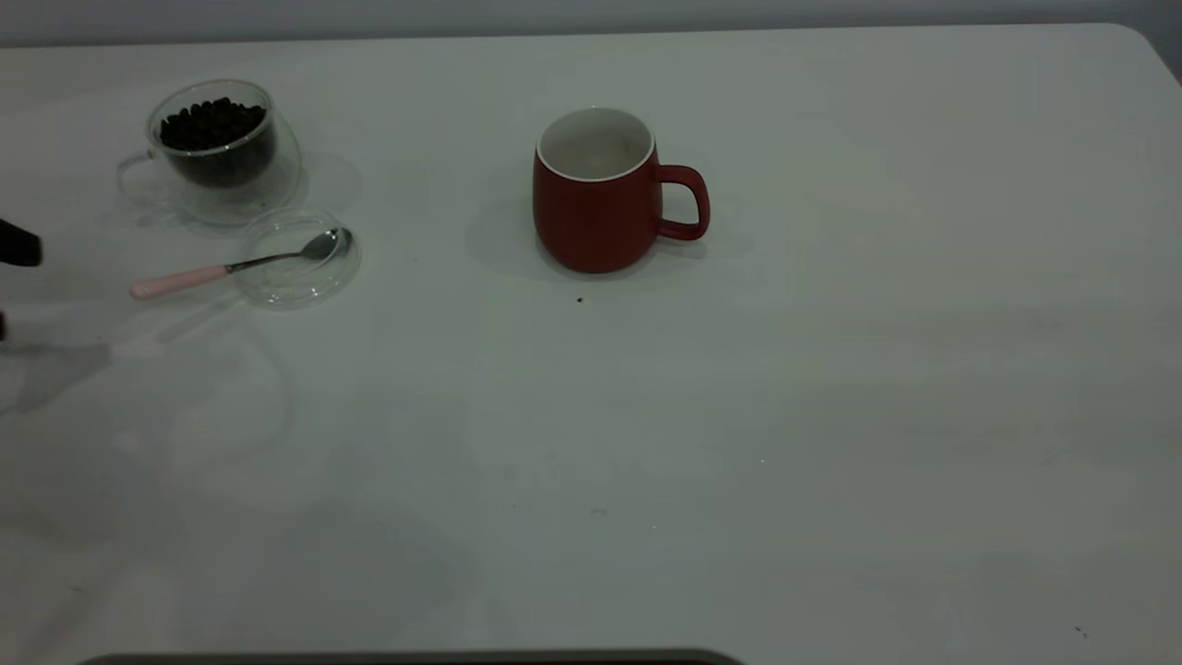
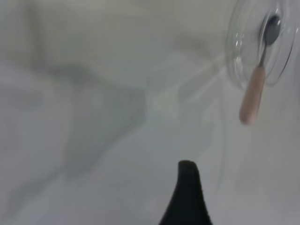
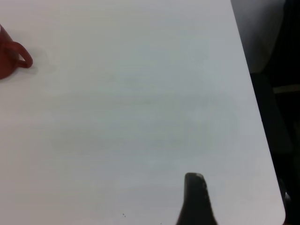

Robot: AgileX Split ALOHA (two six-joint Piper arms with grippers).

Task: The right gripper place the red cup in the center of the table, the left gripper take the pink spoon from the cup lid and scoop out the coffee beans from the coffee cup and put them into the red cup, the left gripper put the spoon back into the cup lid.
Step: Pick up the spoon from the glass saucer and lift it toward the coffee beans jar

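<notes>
White and matte, the broad surface point(image 1: 831, 416) carries everything. Next in size, the rounded dark-red matte cup point(image 1: 596, 199) with its white inside stands upright near the middle, empty as far as can be seen, handle turned away from the left end effector point(image 1: 18, 245), so the placing step looks done. The clear double-walled glass coffee cup point(image 1: 222, 152), holding a heap of dark brown coffee beans point(image 1: 211, 123), stands beyond the left end effector and well apart from the red cup. Just beside it lies the flat round clear glass lid point(image 1: 297, 259), and across it the small spoon with a metal bowl and pale pink handle point(image 1: 175, 282). Its bowl rests inside the lid, and its long axis runs so that the handle juts over the rim toward the left end effector, which is near but apart from it and much the nearer arm. The exterior view shows only a black sliver of that end effector; the left wrist view shows one dark finger point(image 2: 187, 197) and the handle ahead, so whether its fingers are apart I cannot tell. The right end effector point(image 3: 197, 201) shows one finger only, far from the red cup, state likewise unclear.
</notes>
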